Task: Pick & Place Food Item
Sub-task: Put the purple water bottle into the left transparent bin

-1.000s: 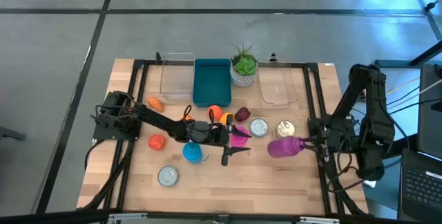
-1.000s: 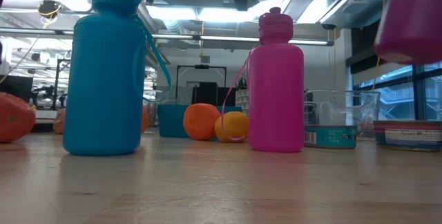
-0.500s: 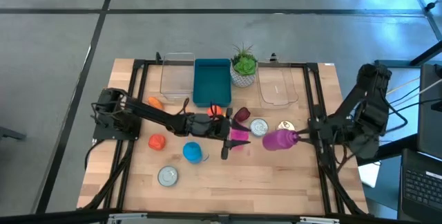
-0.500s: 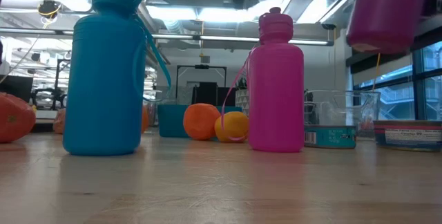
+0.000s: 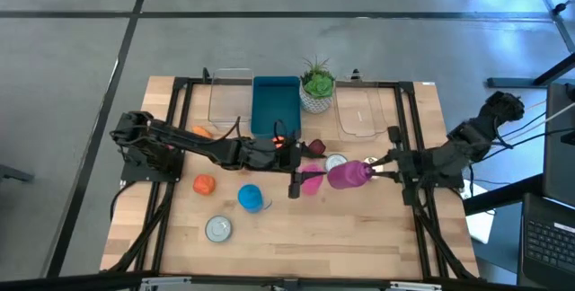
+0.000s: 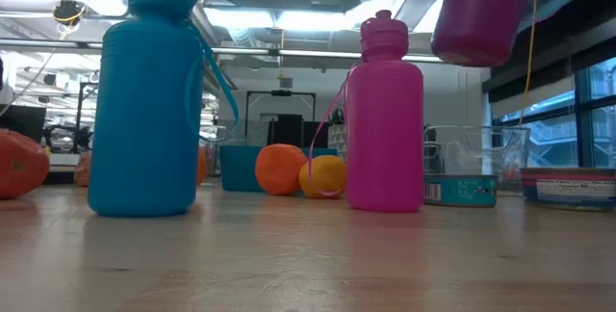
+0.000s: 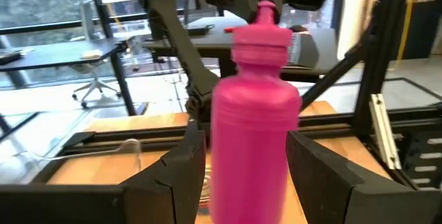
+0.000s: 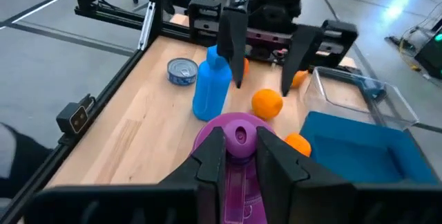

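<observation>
A pink bottle (image 6: 385, 119) stands upright on its base near the table's middle (image 5: 312, 183). My left gripper (image 5: 296, 183) is open, with its fingers high above that bottle (image 7: 255, 113), pointing level at the purple bottle in my right gripper. My right gripper (image 5: 379, 167) is shut on a purple bottle (image 5: 346, 176), which it carries above the table just right of the pink one. The purple bottle also shows at the top of the low view (image 6: 481, 13). Oranges (image 6: 281, 169) (image 6: 325, 175) lie behind the pink bottle. My right gripper pinches the purple bottle's cap end (image 8: 239, 135) between its two fingers (image 8: 210, 156), coming from the table's right side. The bottle is lifted clear. It reaches from the fingers toward the table's left, with its base (image 6: 472, 57) tilted downward.
A blue bottle (image 5: 252, 198) stands left of the pink one. Tin cans (image 5: 218, 228) (image 5: 336, 163), an orange-red fruit (image 5: 205, 184) and a dark fruit (image 5: 314, 148) lie around. A teal bin (image 5: 275, 107), two clear containers (image 5: 229, 102) (image 5: 361, 111) and a potted plant (image 5: 316, 86) line the far edge.
My right gripper has carried the purple bottle toward the table's left and somewhat upward, nearer the pink bottle. My left gripper has moved a little toward the far edge, rising above the pink bottle. The pink bottle has stayed in place.
</observation>
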`<move>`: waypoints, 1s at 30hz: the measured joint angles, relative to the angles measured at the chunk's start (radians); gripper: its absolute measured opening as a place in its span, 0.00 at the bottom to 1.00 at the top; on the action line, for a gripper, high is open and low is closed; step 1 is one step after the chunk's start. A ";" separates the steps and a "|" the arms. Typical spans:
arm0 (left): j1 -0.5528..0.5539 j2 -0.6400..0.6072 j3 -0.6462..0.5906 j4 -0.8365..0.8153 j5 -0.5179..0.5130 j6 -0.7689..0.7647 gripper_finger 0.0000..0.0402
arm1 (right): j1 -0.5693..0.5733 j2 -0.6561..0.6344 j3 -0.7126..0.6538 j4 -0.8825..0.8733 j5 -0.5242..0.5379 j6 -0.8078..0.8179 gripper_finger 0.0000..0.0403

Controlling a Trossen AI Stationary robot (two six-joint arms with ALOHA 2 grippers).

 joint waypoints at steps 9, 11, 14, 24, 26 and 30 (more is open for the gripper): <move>0.001 0.000 0.001 -0.015 -0.019 -0.058 0.56 | -0.083 0.043 0.000 0.102 -0.121 -0.040 0.14; 0.000 0.000 0.001 -0.015 0.015 -0.088 0.60 | -0.095 0.061 0.000 0.101 -0.139 -0.031 0.14; 0.001 0.001 0.001 0.016 0.103 -0.130 0.64 | -0.115 0.088 0.000 0.102 -0.168 -0.014 0.14; 0.002 0.002 0.001 0.074 0.165 -0.158 0.67 | -0.160 0.139 0.000 0.129 -0.242 0.009 0.14; 0.001 0.002 0.001 0.071 0.128 -0.158 0.67 | -0.165 0.139 0.000 0.133 -0.267 0.007 0.14; 0.002 0.002 0.001 0.075 0.091 -0.163 0.68 | -0.171 0.140 0.000 0.134 -0.295 0.014 0.14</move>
